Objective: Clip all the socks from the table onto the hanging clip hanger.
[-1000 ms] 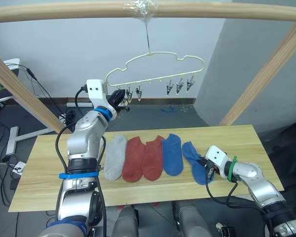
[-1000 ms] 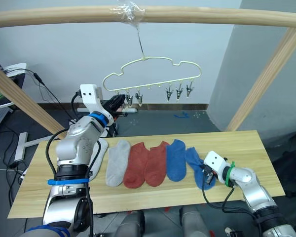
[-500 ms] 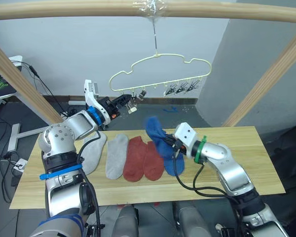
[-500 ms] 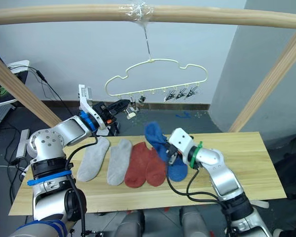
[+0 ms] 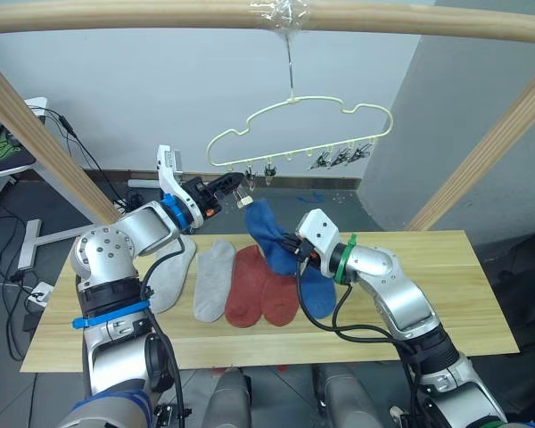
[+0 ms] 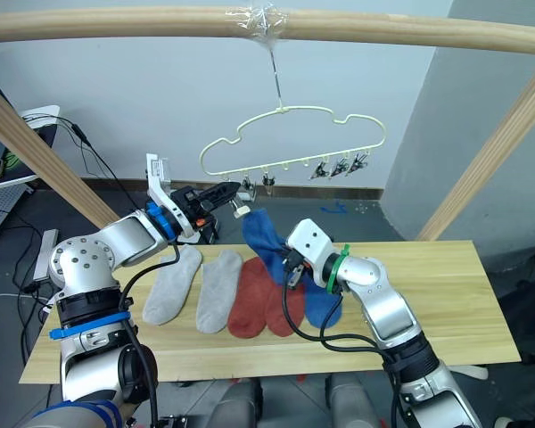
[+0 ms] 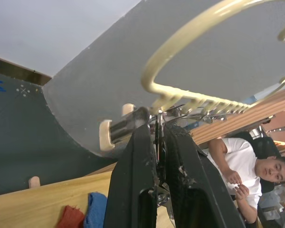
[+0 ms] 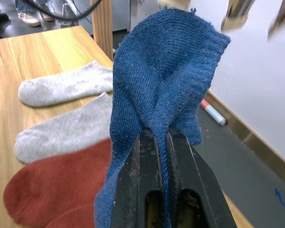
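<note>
The pale-yellow clip hanger [image 5: 296,132] hangs from the wooden beam, its metal clips in a row. My left gripper [image 5: 235,184] is shut on the leftmost clip [image 7: 158,119] at the hanger's end. Just below and right of it my right gripper [image 5: 292,251] is shut on a blue sock [image 5: 265,228], held upright with its cuff near that clip. On the table [image 5: 428,299] lie two grey socks [image 5: 212,280], two rust red socks [image 5: 246,287] and a blue sock [image 5: 317,292]. In the right wrist view the held blue sock [image 8: 166,85] folds over the fingers [image 8: 140,161].
The thick wooden beam [image 5: 143,16] runs overhead, with slanted wooden posts [image 5: 45,143] at both sides. A seated person [image 7: 242,164] appears in the left wrist view. Bare tabletop lies to the right of the socks.
My right gripper has carried the blue sock up and left, close under the leftmost clip. My left gripper stays at that clip. The camera has shifted slightly.
</note>
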Action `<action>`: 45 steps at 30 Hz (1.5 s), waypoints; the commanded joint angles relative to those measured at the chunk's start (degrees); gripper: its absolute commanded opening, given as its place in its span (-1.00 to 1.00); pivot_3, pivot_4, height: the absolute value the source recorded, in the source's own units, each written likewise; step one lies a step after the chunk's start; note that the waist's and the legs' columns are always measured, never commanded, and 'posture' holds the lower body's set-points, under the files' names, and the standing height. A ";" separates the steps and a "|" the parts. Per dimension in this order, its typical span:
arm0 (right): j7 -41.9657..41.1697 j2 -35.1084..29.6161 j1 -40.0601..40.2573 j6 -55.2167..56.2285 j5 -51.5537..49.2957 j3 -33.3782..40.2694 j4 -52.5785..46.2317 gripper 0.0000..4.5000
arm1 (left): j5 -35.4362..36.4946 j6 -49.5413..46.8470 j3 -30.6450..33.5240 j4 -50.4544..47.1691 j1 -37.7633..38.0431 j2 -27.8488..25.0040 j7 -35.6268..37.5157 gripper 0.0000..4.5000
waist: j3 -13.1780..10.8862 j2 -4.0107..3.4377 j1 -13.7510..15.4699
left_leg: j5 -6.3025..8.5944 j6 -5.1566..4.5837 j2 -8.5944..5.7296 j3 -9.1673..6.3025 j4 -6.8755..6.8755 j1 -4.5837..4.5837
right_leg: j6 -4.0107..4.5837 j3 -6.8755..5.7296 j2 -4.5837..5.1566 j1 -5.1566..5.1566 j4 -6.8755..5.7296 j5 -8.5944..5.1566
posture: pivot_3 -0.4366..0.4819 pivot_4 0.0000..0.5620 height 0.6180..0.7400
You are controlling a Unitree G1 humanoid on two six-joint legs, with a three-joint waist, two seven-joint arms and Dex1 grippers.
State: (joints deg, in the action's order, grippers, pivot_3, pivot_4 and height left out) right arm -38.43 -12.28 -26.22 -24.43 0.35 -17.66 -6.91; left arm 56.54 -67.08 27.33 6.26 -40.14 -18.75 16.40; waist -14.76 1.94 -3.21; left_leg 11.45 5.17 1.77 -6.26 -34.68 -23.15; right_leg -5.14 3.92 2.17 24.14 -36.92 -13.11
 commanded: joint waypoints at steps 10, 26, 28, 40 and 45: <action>0.36 0.64 -2.16 -1.91 -2.31 -0.08 -3.60 -0.99 | 0.58 1.78 -0.78 -1.30 -0.27 -0.93 1.46 -0.99 | 0.00 0.00 0.04 | 0.00 0.00 0.00 0.00 -0.01 0.00 | 0.00 0.00 0.00 0.00 -0.01 0.00 | -0.03 -0.21 1.00; 1.34 2.66 -3.04 -2.80 -3.33 -0.24 -2.48 -1.00 | 1.88 2.76 -1.79 -4.28 2.34 -2.21 3.80 -0.27 | 0.00 0.00 0.00 | 0.00 0.00 0.00 0.00 0.00 -0.01 | 0.01 0.01 0.00 0.02 -0.02 0.00 | 0.00 -0.19 1.00; 1.38 2.73 -3.26 -2.82 -3.43 -0.14 -2.23 -1.00 | 2.17 2.54 -1.63 -4.47 2.42 -2.32 3.85 0.01 | 0.00 0.00 0.01 | 0.00 0.00 0.00 0.00 -0.01 -0.02 | 0.01 0.01 0.01 0.02 -0.02 0.00 | 0.00 -0.19 1.00; 2.94 6.44 -4.97 -1.75 -5.38 0.49 3.80 -1.00 | 10.01 -0.68 5.71 -10.66 9.34 -5.54 -3.58 0.98 | 0.00 0.00 0.05 | 0.00 -0.01 0.02 0.01 0.00 -0.02 | 0.02 0.02 0.01 0.04 -0.03 0.00 | 0.09 -0.16 1.00; 2.93 8.24 -6.05 -1.64 -6.15 1.01 6.45 -1.00 | 13.22 -1.44 6.37 -12.80 11.65 -7.78 -5.07 0.98 | -0.03 0.04 0.76 | 0.00 0.00 0.01 -0.04 0.00 -0.02 | 0.02 -0.02 0.01 0.04 -0.04 0.00 | 0.15 -0.15 1.00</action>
State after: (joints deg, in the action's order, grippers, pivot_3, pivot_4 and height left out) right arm -35.77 -4.60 -31.08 -27.29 -4.63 -17.53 0.29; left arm 67.52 -68.54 32.16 -3.94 -28.65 -25.37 11.74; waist -14.78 1.98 -2.46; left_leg 11.45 5.16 1.78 -6.31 -34.68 -23.17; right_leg -5.12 3.88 2.18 24.18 -36.96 -13.11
